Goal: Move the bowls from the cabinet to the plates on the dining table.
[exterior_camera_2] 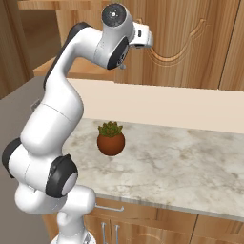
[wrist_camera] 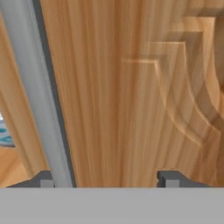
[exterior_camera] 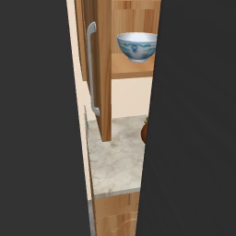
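Note:
A white bowl (exterior_camera: 137, 46) with a blue-green pattern stands on the wooden shelf (exterior_camera: 131, 69) inside the cabinet. The cabinet door (exterior_camera: 102, 69) hangs open and is seen edge-on in the left base view. Its carved arch (wrist_camera: 183, 83) is close up in the hand view. My gripper (wrist_camera: 108, 179) is open and pressed near the door's face. The long silver bar handle (wrist_camera: 35, 87) runs between the finger tips, right beside the left one. A sliver of the bowl (wrist_camera: 3, 133) peeks past the door's edge. The hand (exterior_camera_2: 142, 37) is raised against the door. The plates and the dining table are out of view.
A terracotta pot with a green plant (exterior_camera_2: 111, 140) stands on the marble counter (exterior_camera_2: 181, 162) below the cabinet. Dark panels (exterior_camera: 37, 115) block both sides of the left base view. Wooden drawers with silver handles (exterior_camera_2: 110, 208) run under the counter.

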Controlling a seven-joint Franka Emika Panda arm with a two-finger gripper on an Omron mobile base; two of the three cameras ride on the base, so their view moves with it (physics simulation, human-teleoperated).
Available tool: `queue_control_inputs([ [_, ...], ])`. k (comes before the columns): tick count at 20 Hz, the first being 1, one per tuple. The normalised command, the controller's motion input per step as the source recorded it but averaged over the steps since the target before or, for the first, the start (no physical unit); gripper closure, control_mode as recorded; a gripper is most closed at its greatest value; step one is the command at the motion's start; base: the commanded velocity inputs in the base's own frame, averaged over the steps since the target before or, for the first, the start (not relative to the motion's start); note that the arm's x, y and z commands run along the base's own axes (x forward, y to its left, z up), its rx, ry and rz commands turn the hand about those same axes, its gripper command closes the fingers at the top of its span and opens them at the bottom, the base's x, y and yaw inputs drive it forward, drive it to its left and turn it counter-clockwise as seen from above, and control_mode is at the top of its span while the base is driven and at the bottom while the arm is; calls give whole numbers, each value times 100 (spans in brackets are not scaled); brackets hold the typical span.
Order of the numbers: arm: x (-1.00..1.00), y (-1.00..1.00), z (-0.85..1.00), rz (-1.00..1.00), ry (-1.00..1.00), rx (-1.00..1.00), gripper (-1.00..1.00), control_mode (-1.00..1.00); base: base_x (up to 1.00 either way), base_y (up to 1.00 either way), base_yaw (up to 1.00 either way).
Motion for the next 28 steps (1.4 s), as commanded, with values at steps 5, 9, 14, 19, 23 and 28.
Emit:
queue_control_inputs([
  [5, 0, 0, -11, 0, -5, 2, 100, -100, 0, 0, 0],
  [9, 0, 0, -8, 0, -4, 3, 100, -100, 0, 0, 0],
  [14, 0, 0, -4, 0, -2, 2, 100, -100, 0, 0, 0],
  [19, 0, -19, -1, 0, 0, 0, 100, -100, 0, 0, 0],
  [23, -8, -59, -2, 1, -3, 0, 100, -100, 0, 0, 0],
  [28, -33, -41, 0, 5, -2, 1, 100, -100, 0, 0, 0],
])
